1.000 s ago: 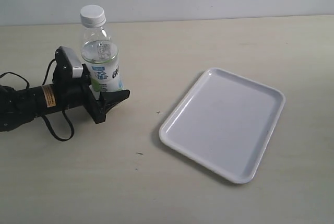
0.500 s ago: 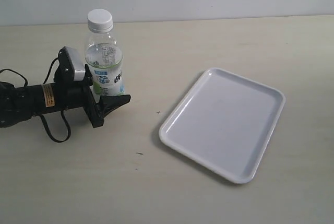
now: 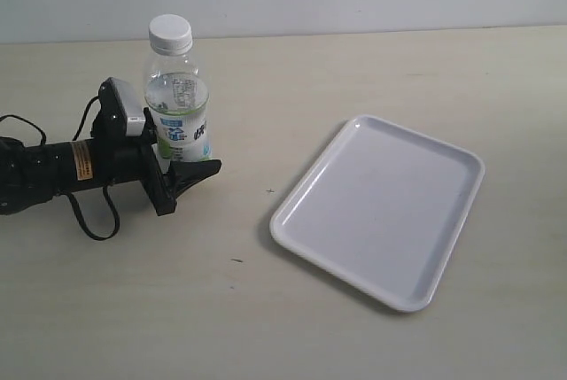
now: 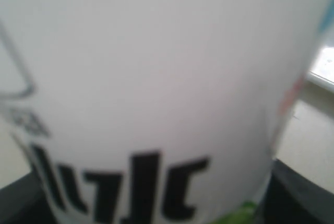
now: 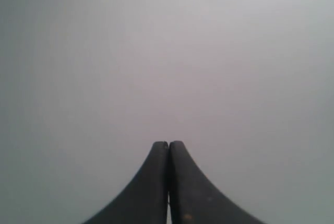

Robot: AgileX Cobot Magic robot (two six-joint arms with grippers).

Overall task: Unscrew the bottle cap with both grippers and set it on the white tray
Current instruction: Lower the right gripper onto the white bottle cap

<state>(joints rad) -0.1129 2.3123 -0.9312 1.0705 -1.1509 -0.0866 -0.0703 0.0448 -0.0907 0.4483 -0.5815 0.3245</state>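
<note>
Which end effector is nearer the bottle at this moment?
Left. The left end effector grips the bottle around its lower body. The right end effector is outside the exterior view, shut, and its wrist camera shows only blank background.

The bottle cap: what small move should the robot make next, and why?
Probably the right gripper should open and travel toward the bottle cap. The cap sits screwed on the bottle, which stands upright with the left gripper clasping it low on its body. The right gripper is shut, faces only a plain grey background, and does not appear in the exterior view.
</note>
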